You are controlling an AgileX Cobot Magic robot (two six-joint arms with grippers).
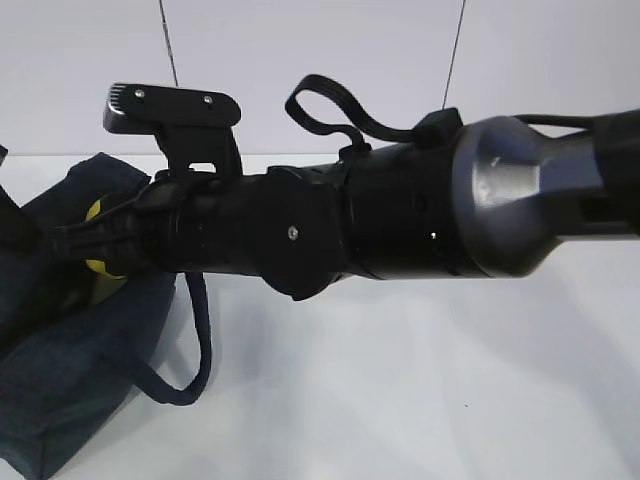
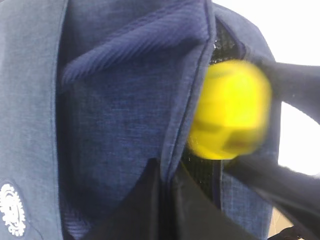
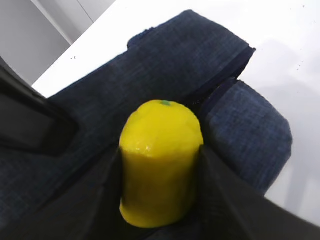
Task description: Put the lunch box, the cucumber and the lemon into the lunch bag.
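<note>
1. Across the exterior view, the right arm [image 1: 400, 220] is stretched from the right edge toward the left, blocking much of the scene. At its far end the right pincer [image 1: 95, 250] is seen over the bag [image 1: 70, 370], with a sliver of the lemon [image 1: 98, 262] showing between its fingers. The bag is lying on the white table [image 1: 420, 390] at the lower left, below the pincer, and one loop handle [image 1: 190, 370] is draped on the table just to the right of the bag. The left pincer can be made out as a dark shape at the left edge of this view.

2. Seen from the left wrist, the bag [image 2: 100, 125] fills the frame. The left pincer [image 2: 167, 210] is closed on a fold of the bag's fabric, at its zipper edge. To the right of that edge, the blurred lemon [image 2: 230, 110] is held between the dark fingers [image 2: 295, 85] of the right pincer. A round white logo [image 2: 12, 210] is visible at the lower left on the bag.

3. Seen from the right wrist, the lemon [image 3: 161, 160] is gripped between the two fingers [image 3: 220, 195] of the right pincer [image 3: 160, 190], its green stem end pointing away from the camera. The bag [image 3: 190, 55] lies directly beyond and under the lemon, with the table [image 3: 280, 25] at the upper right.
</note>
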